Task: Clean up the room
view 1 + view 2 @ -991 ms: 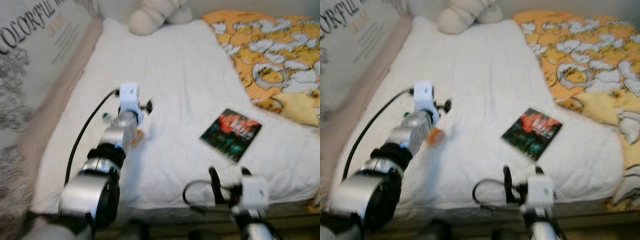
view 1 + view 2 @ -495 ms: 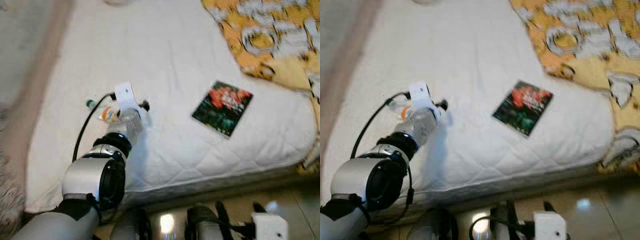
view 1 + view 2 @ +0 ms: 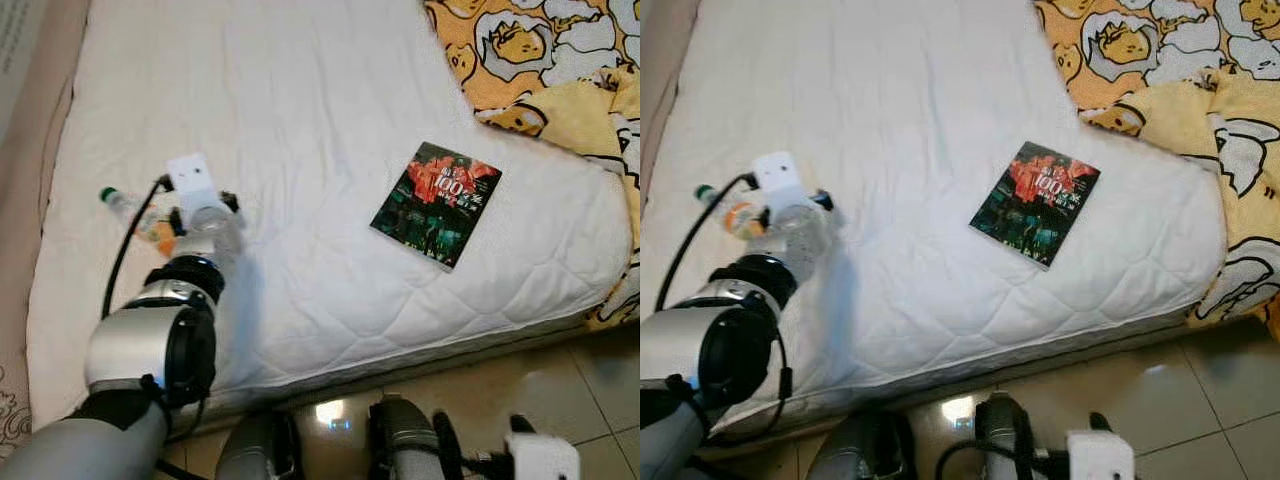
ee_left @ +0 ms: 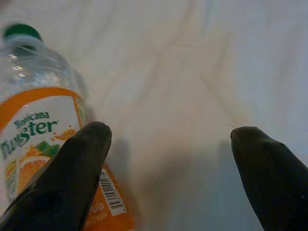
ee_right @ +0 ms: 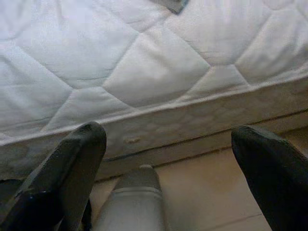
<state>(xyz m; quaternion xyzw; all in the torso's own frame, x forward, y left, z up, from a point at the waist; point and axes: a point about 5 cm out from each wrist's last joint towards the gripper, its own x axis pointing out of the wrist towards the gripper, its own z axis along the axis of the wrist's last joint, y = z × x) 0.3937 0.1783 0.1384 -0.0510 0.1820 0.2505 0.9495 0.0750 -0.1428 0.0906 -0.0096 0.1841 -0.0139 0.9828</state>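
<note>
A clear plastic bottle [image 3: 135, 215] with an orange label and a green cap lies on its side on the white mattress [image 3: 300, 120], at the left. My left arm [image 3: 195, 245] reaches over the mattress to it. In the left wrist view my left gripper [image 4: 171, 132] is open, and the bottle [image 4: 33, 130] lies just outside one finger [image 4: 79, 178], partly behind it. A dark book [image 3: 437, 203] with a red and green cover lies flat near the mattress's right corner. My right gripper [image 5: 168, 134] is open, facing the mattress side and the floor.
An orange and yellow cartoon-print blanket [image 3: 560, 60] covers the far right of the bed. Beige padding [image 3: 40, 110] runs along the left side. Tiled floor [image 3: 600, 380] lies below the mattress edge, with my own body [image 3: 330, 450] close against it.
The camera has tilted down, so the floor now shows. My right arm has shifted beside the mattress edge. My left gripper has shifted left, staying beside the bottle.
</note>
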